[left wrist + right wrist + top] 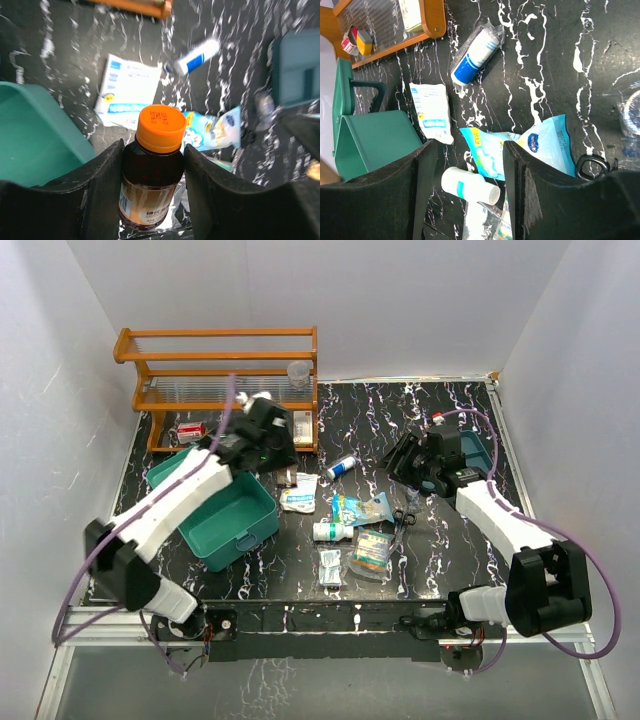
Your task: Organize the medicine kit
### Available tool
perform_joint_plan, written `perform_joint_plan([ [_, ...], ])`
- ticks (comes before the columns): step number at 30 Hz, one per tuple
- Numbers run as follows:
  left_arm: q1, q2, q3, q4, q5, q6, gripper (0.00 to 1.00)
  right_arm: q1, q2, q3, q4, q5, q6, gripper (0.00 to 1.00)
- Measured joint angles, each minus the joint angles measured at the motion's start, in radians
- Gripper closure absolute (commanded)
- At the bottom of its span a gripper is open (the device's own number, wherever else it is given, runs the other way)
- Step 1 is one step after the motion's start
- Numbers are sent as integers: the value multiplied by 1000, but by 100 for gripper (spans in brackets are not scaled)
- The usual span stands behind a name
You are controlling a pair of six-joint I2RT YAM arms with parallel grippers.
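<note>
The kit (228, 508) is a green box. It sits open on the left side of the surface (440, 410), under the left arm. Its lid stands up at the back. I see nothing inside it, but the arm hides part of it.

The left jaws hold a brown bottle (150, 190) by its sides, just under the orange cap (161, 127). The bottle hangs just beside the kit's edge, over a white packet (127, 87).

The right jaws are partly open and hold nothing. They hang over the pile in the middle: a white bottle (470, 186), blue packets (545, 140) and a blue and white tube (475, 56).

I think the kit is hard plastic, so it will not bend or squash. It looks light and smooth, so a push could make it slide. The lid swings on its hinge, so it is a poor place to grab. A side wall or the front rim looks better. To shut it, push the lid down from the top.

The brown bottle looks hard and slippery, and it may be glass. It should go down gently into the kit, not be dropped.
</note>
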Motion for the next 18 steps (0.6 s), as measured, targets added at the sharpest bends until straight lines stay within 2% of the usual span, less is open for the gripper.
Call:
perform_joint_plan([
  [5,126,-222,-78,-1,-16,-21,63,25,39,9,22,0,8,48],
  [9,173,-360,-201,-34,-49,-73,63,45,66,11,27,1,19,49],
  [18,220,-455,-473,-46,-67,-210,63,64,106,21,44,1,27,49],
])
